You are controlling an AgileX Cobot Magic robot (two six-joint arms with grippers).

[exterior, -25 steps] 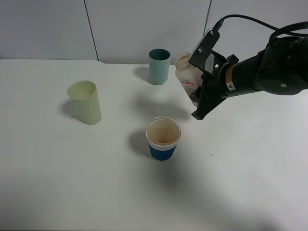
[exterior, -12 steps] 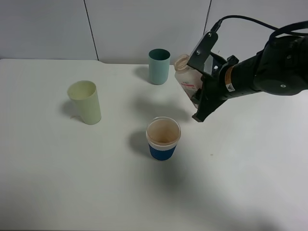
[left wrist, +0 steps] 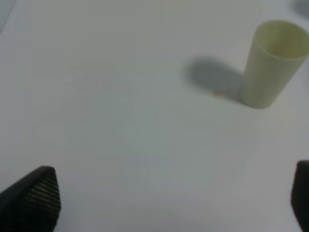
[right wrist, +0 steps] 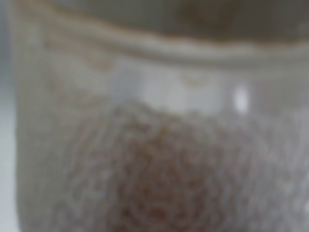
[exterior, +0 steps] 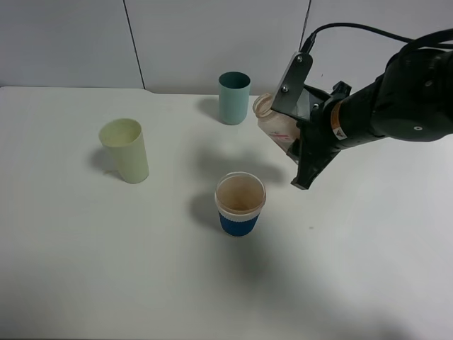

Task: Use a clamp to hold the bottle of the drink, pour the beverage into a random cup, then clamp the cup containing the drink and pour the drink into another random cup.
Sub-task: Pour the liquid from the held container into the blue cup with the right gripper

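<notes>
The left gripper holds its fingers spread wide above the tabletop. Nearest stands the blue-sleeved cup, with brown drink inside. At its 10 o'clock stands the pale yellow-green tumbler. At 1 o'clock the right gripper pinches the tilted bottle, lifted. Farthest, at 12 o'clock, is the teal tumbler.

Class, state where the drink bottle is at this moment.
In the exterior high view the bottle is held tilted by the right gripper, right of centre, beside the teal tumbler and beyond the blue-sleeved cup.
</notes>
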